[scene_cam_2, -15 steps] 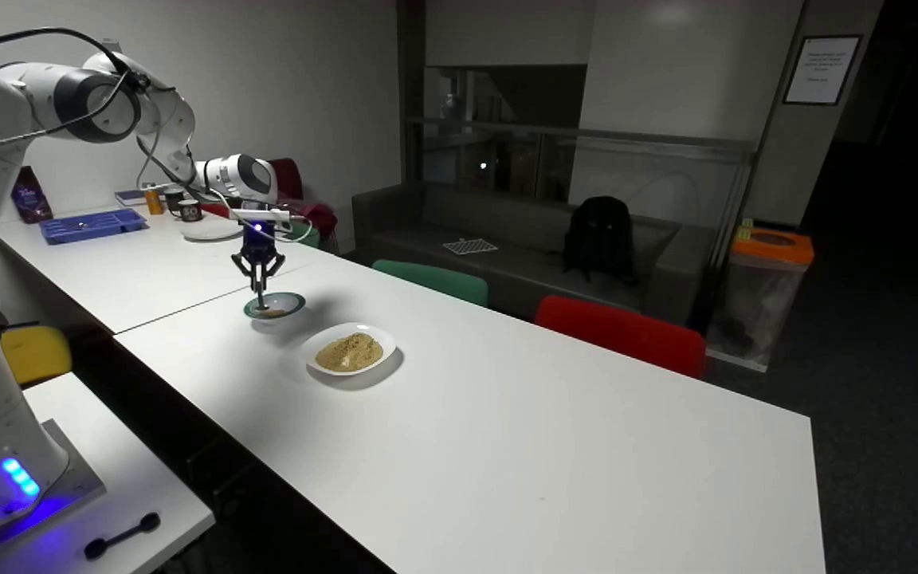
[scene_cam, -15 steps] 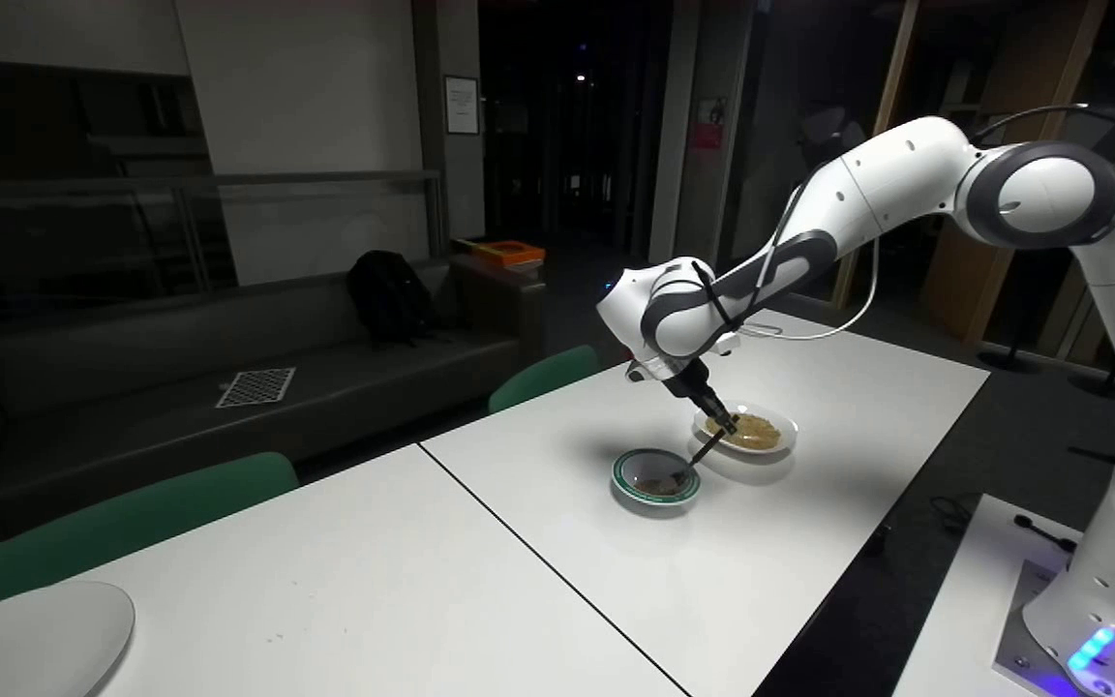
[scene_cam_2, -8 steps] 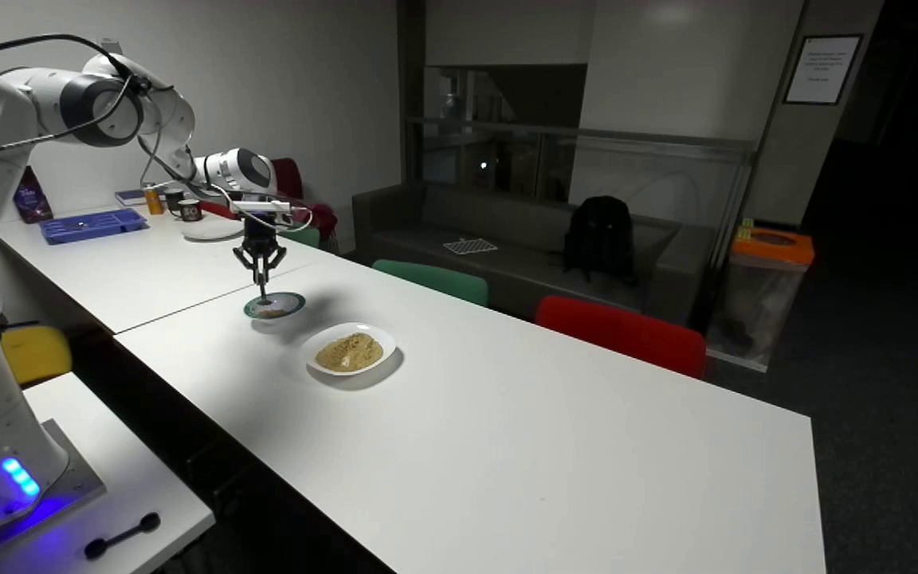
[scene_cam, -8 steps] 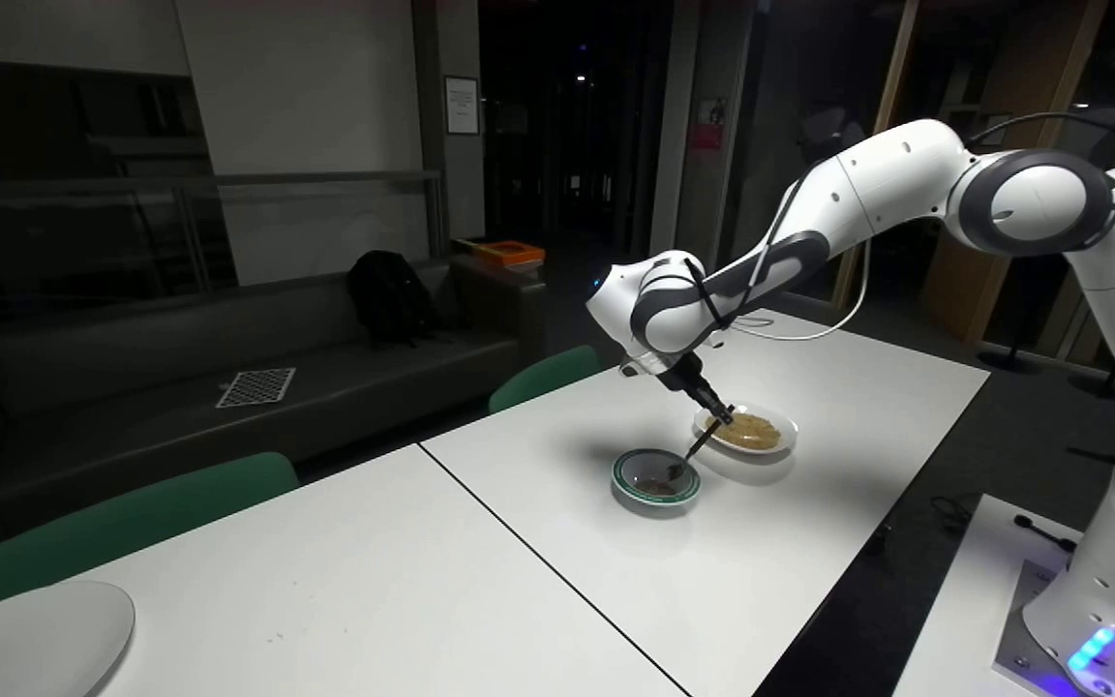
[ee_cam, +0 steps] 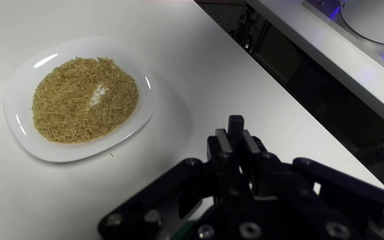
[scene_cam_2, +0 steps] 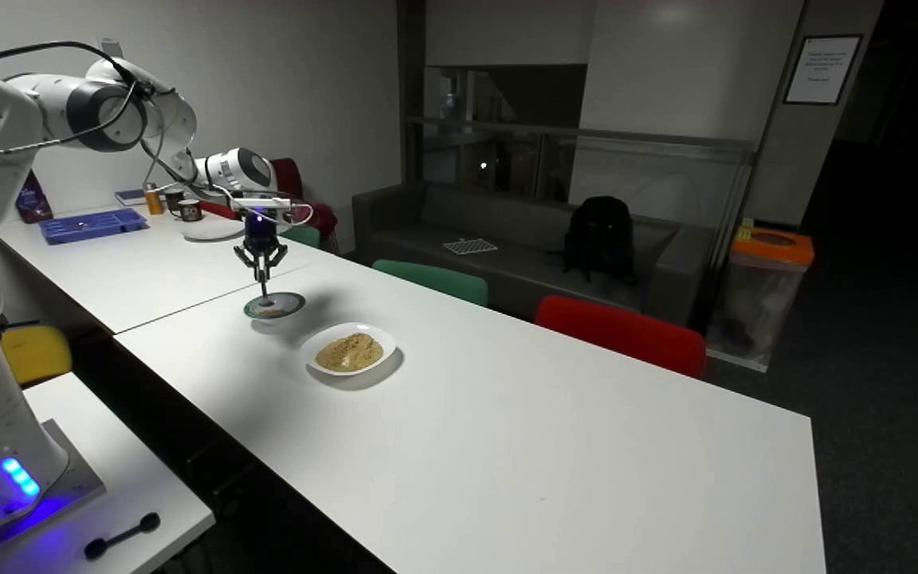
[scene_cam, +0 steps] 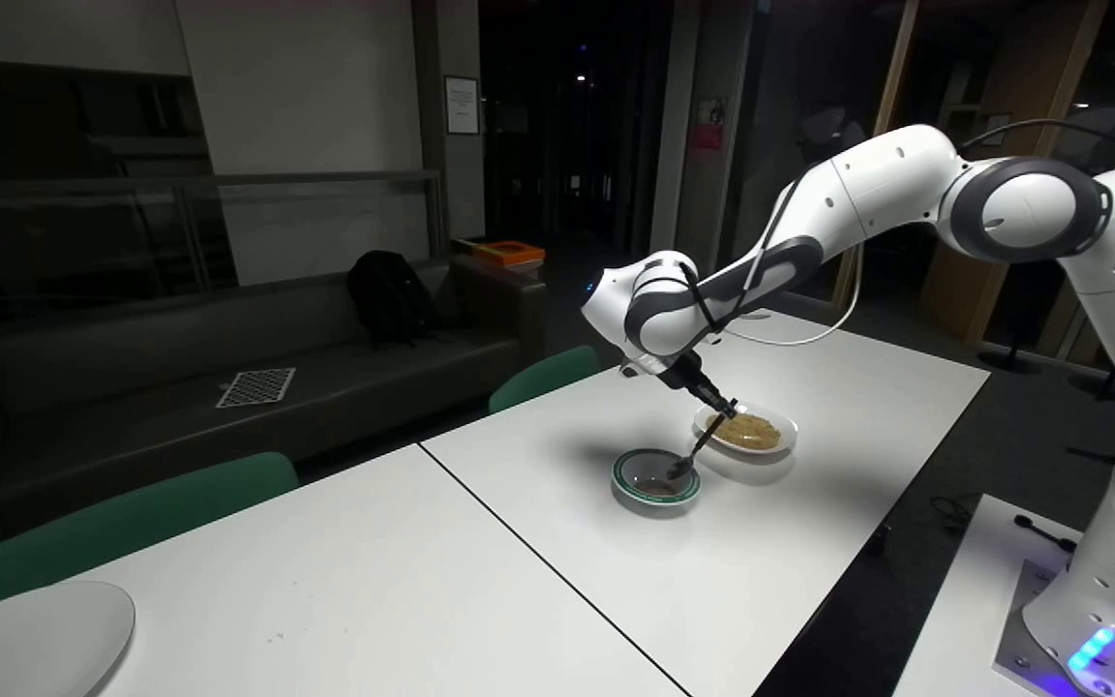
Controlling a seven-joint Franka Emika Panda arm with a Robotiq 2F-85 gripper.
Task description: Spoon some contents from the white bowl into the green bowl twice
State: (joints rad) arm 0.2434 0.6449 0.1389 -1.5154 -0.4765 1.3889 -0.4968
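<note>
The black two-fingered tool grips a slim dark spoon, slanting lengthwise down, head over the round green-rimmed bowl; scooping likely means crossing to loose tan grain in the rounded white bowl beside that bowl.

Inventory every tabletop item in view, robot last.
White bowl: one, white, on table
Green bowl: one, green-rimmed, beside white bowl
Contents: two portions, tan, both bowls
Spoon: one, dark, head over green bowl
Plate: one, white, adjoining table
Tray: one, blue, adjoining table
Bottle: one, orange, by tray
Mugs: apparently two, dark, by bottle
Bag: one, purple, by tray
Flat object: one, bluish, behind tray
Utensil: one, black, robot's table
Arm: one, white, above table
Fingers: two, black, gripping spoon
</note>
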